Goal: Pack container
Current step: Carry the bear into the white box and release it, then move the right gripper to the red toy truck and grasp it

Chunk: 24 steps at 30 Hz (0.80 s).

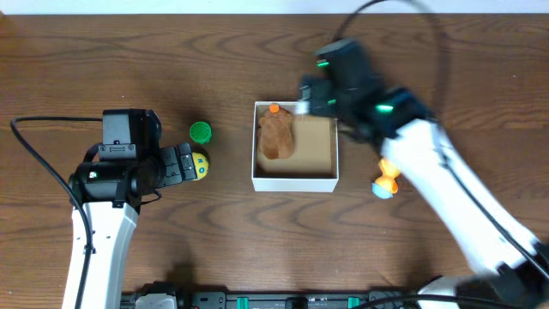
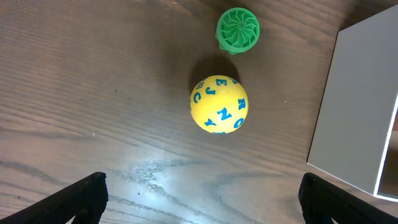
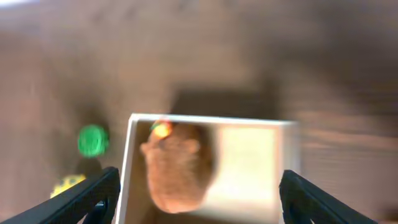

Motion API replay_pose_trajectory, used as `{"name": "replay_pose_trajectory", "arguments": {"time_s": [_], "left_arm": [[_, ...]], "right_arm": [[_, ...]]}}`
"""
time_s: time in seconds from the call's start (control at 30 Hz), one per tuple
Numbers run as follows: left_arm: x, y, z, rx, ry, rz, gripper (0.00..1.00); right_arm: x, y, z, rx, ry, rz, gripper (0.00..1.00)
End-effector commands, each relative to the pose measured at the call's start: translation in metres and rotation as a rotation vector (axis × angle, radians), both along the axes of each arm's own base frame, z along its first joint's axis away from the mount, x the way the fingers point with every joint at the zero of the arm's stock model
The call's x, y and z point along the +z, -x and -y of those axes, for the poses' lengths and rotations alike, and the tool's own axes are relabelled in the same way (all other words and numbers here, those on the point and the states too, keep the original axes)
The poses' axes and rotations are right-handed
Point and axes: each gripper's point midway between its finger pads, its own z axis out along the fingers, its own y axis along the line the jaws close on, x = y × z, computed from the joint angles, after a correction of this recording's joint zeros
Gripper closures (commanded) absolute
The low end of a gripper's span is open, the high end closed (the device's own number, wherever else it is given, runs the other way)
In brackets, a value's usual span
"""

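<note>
The container (image 1: 294,180) is a square white box with a tan inside at the table's middle; it also shows in the right wrist view (image 3: 205,119) and its outer wall in the left wrist view (image 2: 354,99). A brown plush toy (image 1: 277,136) with an orange and green top lies in its left half, also in the right wrist view (image 3: 177,171). A yellow ball with blue letters (image 2: 219,104) and a green ribbed disc (image 2: 237,29) lie left of the box. My left gripper (image 2: 202,199) is open and empty just short of the ball (image 1: 199,165). My right gripper (image 3: 198,199) is open and empty above the box.
An orange and light-blue toy (image 1: 386,180) lies right of the box, beside my right arm. The green disc (image 1: 200,131) sits just beyond the ball. Black cables run along the left side and the far right of the wooden table.
</note>
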Motion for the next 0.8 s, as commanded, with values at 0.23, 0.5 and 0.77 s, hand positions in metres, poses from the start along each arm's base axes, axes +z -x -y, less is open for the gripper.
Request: {"name": "replay_pose_trajectory", "arguments": {"time_s": [0.23,0.5,0.77], "left_arm": [[0.006,-0.002,-0.003,0.001,-0.015,0.015,0.02],[0.006,-0.002,-0.003,0.001,-0.015,0.015,0.02],[0.006,-0.002,-0.003,0.001,-0.015,0.015,0.02]], "right_arm": [[-0.009,0.010,0.185,-0.426,0.119,-0.134,0.20],[-0.114,0.011,0.232,-0.500,0.150,-0.364,0.12],[-0.176,-0.003,0.227,-0.426,0.162,-0.462,0.09]]}}
